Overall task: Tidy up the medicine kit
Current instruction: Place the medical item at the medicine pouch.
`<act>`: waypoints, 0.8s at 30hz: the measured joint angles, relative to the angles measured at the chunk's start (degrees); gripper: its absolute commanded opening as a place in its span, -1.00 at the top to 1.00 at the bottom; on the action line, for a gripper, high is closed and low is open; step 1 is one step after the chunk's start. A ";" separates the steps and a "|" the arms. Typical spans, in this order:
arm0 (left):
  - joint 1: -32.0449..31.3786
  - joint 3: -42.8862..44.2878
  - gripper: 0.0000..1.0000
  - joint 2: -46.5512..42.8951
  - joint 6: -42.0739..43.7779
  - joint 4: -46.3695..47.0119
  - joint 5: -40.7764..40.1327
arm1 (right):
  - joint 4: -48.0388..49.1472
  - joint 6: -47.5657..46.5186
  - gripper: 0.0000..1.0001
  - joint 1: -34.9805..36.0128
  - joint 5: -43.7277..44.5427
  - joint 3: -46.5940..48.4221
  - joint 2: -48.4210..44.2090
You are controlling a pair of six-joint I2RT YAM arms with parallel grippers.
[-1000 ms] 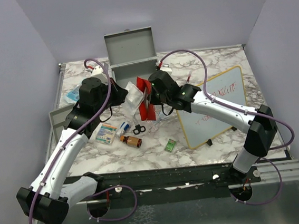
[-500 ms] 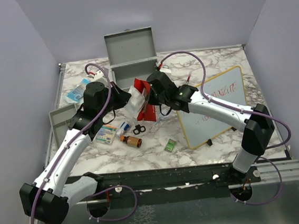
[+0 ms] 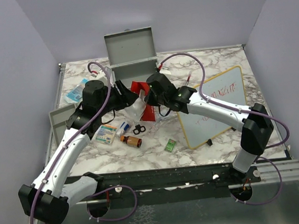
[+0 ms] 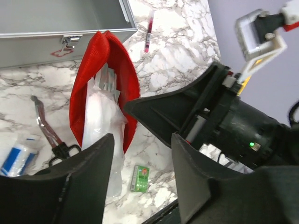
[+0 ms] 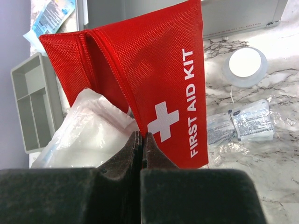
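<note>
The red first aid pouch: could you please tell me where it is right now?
In the top view the pouch is near the middle of the table, just in front of the open medicine kit, pinched by the right gripper.

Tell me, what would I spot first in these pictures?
The bright red first aid pouch, pinched in the right fingers in the middle, with a white plastic packet poking out of its open mouth. Behind it, at the back, the grey medicine kit stands with its lid up.
</note>
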 measured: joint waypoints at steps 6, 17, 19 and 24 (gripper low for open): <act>-0.02 5.90 -0.21 -1.51 5.27 -8.22 -0.20 | 1.25 0.02 0.99 0.00 -0.63 -3.54 -1.03; -0.02 3.61 -0.49 -2.99 9.01 -16.44 -1.51 | 4.02 0.00 0.99 0.00 -1.29 -3.69 -2.40; -0.02 2.14 -0.55 -2.95 9.03 -17.07 -1.49 | 4.20 0.00 0.99 0.00 -1.31 -3.69 -2.43; -0.02 0.09 -0.60 -3.10 9.07 -17.90 -1.49 | 4.22 0.02 0.99 0.00 -1.64 -3.72 -2.43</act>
